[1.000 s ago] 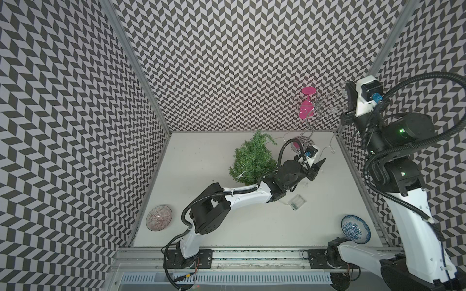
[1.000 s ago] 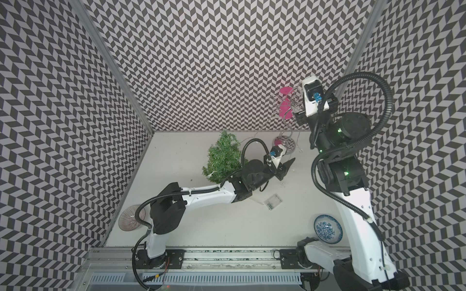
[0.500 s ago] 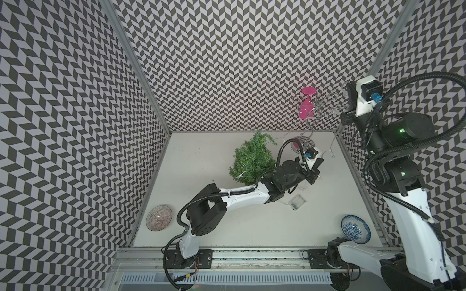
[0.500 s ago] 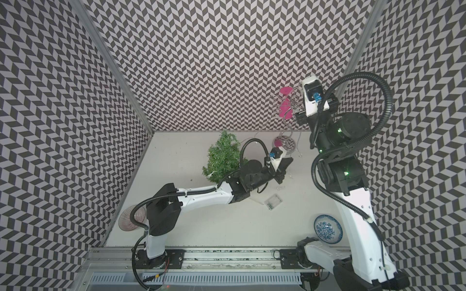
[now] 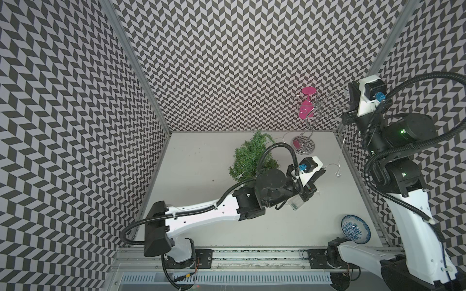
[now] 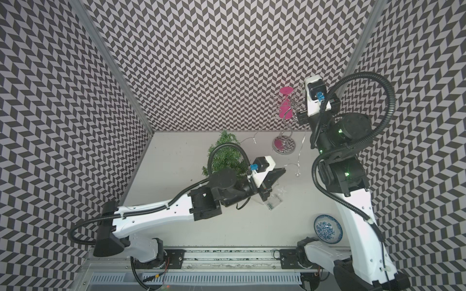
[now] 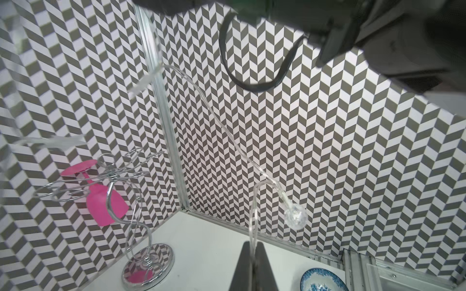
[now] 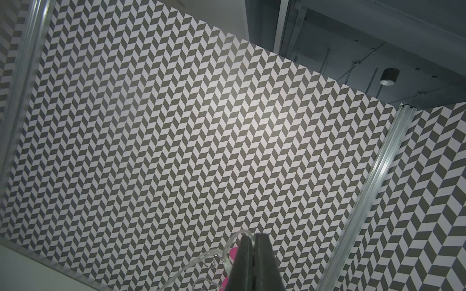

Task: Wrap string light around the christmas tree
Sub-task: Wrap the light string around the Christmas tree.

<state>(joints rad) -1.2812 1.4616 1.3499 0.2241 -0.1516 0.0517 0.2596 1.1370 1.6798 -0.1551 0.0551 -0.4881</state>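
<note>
The christmas tree stands near the back of the table, and my left arm reaches past its right side. My left gripper is shut on the string light, a thin clear wire. From those jaws the wire loops up past a round bulb toward the raised right arm. My right gripper is high by the right wall, shut on the same wire. Both top views show slack wire hanging by that wall. The clear battery box lies on the table under my left wrist.
A curly silver stand with a hanging pink glass stands at the back right, close to my right gripper. A blue patterned bowl sits at the front right. Patterned walls close in three sides.
My left gripper was open a second ago and has shut on the wire. The left arm rose and moved a good way. The right arm has stayed where it was.
</note>
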